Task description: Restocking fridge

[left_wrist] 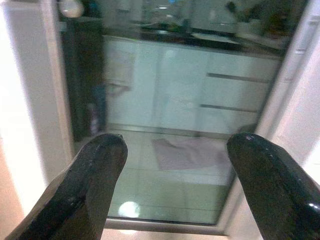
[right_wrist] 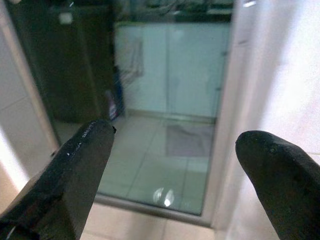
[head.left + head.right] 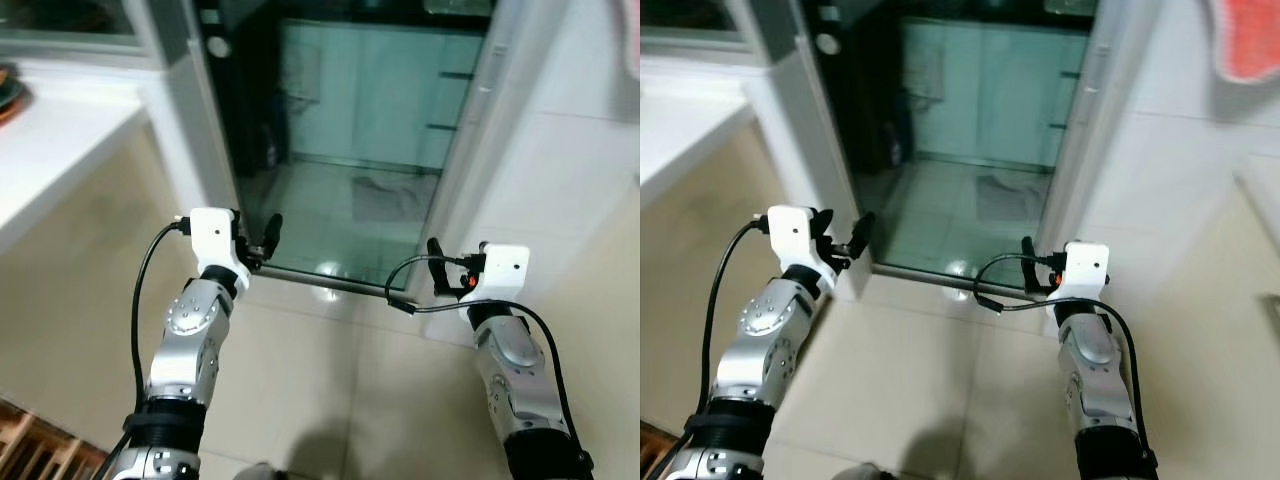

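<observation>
Doorway [image 3: 340, 150]: tall shut glass door straight ahead of me, framed white on both sides, metal threshold strip [image 3: 320, 280] across its foot. No fridge can be made out from here; I judge it lies somewhere through this door, so the way forward is what counts.

Room beyond: pale cabinets [image 3: 380, 95] along the far wall, glossy tiled floor, a grey mat [image 3: 392, 197] lying flat on it, a dark tall unit at the left side.

White counter [image 3: 50, 150]: to my left, its edge well apart from my arm.

Left gripper [image 3: 262, 240]: raised, fingers spread, holding nothing, just beside the left door frame and nearer the threshold.

Right gripper [image 3: 434, 262]: raised, fingers spread, holding nothing, near the right frame.

Room to move: open floor only on this side of the glass, tight at the left.
</observation>
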Controlling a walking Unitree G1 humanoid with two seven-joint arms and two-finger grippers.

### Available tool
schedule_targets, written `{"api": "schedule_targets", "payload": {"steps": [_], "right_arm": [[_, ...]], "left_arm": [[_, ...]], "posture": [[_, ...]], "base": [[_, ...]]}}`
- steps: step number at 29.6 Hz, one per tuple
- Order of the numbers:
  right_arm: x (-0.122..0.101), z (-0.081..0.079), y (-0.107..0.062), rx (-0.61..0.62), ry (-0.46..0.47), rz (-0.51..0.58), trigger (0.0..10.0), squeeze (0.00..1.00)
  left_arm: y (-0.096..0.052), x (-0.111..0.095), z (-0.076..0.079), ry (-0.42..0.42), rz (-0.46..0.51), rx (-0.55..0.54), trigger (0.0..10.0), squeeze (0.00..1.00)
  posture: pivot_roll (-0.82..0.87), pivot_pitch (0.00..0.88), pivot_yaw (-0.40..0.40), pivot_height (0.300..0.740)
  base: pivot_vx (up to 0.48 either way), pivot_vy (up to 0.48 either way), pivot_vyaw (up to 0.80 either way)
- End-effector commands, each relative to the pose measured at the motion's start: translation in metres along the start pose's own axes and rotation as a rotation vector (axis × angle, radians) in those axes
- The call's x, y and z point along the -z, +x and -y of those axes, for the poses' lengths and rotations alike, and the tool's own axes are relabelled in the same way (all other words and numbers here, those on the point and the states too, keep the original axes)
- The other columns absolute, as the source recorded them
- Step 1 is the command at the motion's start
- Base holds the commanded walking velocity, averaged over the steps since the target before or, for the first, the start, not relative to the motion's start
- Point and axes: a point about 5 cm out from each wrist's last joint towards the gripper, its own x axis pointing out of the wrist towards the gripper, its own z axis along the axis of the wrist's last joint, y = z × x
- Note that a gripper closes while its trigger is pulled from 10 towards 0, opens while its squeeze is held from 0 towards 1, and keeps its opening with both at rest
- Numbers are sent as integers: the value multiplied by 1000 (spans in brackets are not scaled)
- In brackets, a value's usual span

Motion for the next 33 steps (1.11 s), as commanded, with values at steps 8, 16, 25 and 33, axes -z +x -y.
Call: {"api": "schedule_targets", "payload": {"steps": [8, 16, 25, 33], "right_arm": [[-2, -5, 10, -13, 8, -3, 10000, 1000], [-1, -6, 12, -2, -6, 6, 10000, 1000], [2, -8, 12, -12, -2, -3, 10000, 1000], [16, -19, 14, -53, 5, -68, 10000, 988]], "left_arm": [[0, 9, -14, 1, -40, -98, 10000, 1000], [5, 5, -14, 17, -35, -110, 10000, 0], [7, 7, -20, 12, -39, -176, 10000, 0], [4, 11, -30, 41, -61, -209, 10000, 0]], "posture": [[-108, 0, 37, 740], [-114, 0, 60, 740], [-123, 0, 63, 740], [-78, 0, 33, 740]], "base": [[0, 0, 702], [0, 0, 694], [-30, 245, 699], [0, 0, 601]]}}
